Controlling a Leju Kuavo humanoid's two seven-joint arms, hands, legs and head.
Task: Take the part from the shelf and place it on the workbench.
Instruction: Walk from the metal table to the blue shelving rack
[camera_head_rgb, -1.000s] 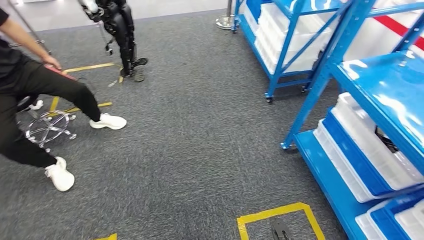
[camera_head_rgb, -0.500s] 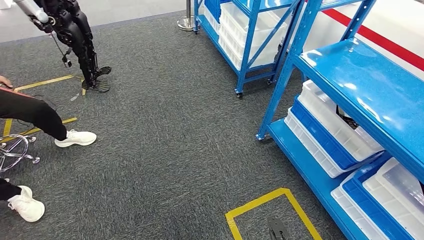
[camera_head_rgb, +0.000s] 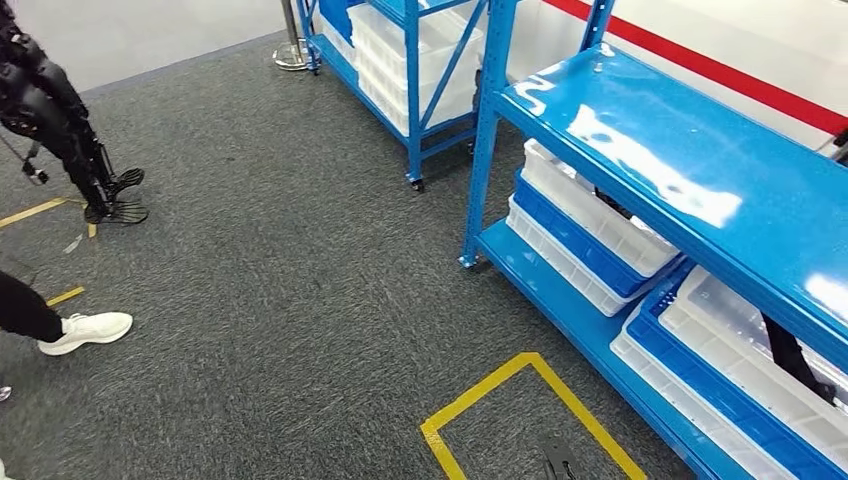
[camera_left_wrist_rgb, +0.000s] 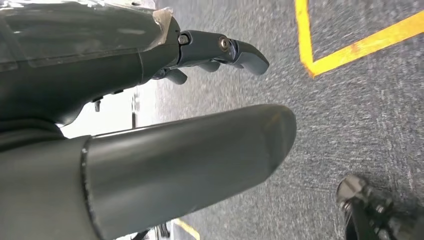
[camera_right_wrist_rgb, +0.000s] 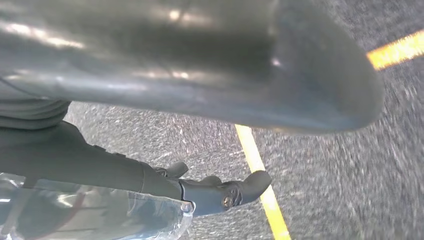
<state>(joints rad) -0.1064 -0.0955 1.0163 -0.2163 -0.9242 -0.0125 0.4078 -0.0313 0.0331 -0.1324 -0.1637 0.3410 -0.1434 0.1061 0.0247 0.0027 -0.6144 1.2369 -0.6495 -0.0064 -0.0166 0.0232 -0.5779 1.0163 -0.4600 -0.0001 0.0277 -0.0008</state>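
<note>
A blue metal shelf (camera_head_rgb: 690, 190) fills the right of the head view, its shiny top board bare. On the lower board stand white and blue plastic bins (camera_head_rgb: 585, 235). A dark part (camera_head_rgb: 795, 360) leans in the nearest bin (camera_head_rgb: 740, 375) at the far right. In the left wrist view my left hand (camera_left_wrist_rgb: 150, 160) hangs over grey carpet, fingers (camera_left_wrist_rgb: 235, 50) apart and holding nothing. My right hand (camera_right_wrist_rgb: 175, 65) hangs the same way in the right wrist view, with its fingers (camera_right_wrist_rgb: 225, 192) loose and nothing in them.
A second blue shelf (camera_head_rgb: 420, 60) with white bins stands further back. A yellow tape square (camera_head_rgb: 520, 410) marks the carpet in front of me. A person's leg and white shoe (camera_head_rgb: 85, 330) are at the left edge, and another dark robot (camera_head_rgb: 70, 140) stands at the far left.
The whole picture has shifted: the camera has turned right, toward the shelf. The shelf is now larger and nearer the middle, and the person has slid off to the left edge.
</note>
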